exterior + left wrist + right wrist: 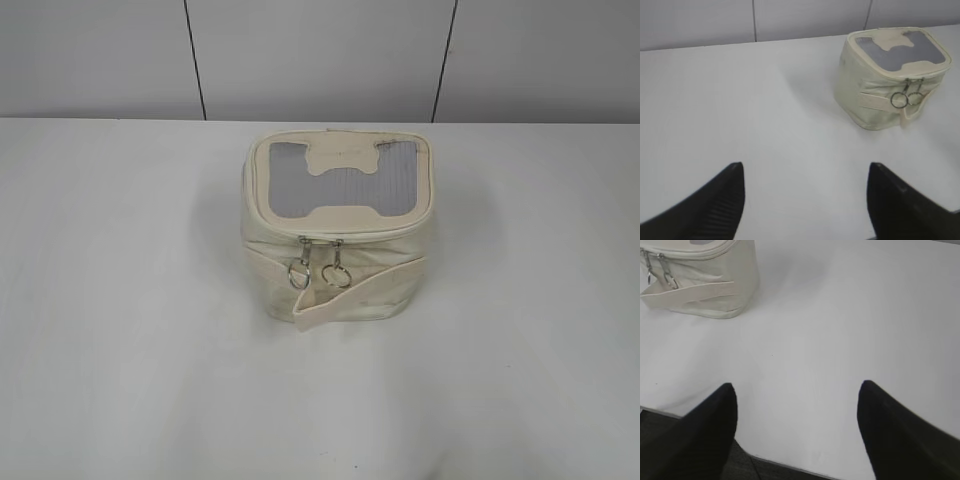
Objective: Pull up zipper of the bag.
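The cream bag (385,275) stands upright in the middle of the white table, with a grey mesh window (345,180) in its lid and a flat strap band (365,292) across its front. The zipper (320,240) runs round the lid rim; its two silver sliders sit side by side at the front, ring pulls dangling. The bag also shows in the left wrist view (865,107) and the right wrist view (715,295). My left gripper (805,172) is open and empty, well short of the bag. My right gripper (797,392) is open and empty near the table's front edge. Neither gripper shows in the exterior view.
The white table (120,330) stretches round the bag on all sides. A grey panelled wall (320,55) stands behind it. The table's front edge (790,471) shows in the right wrist view, with dark floor below.
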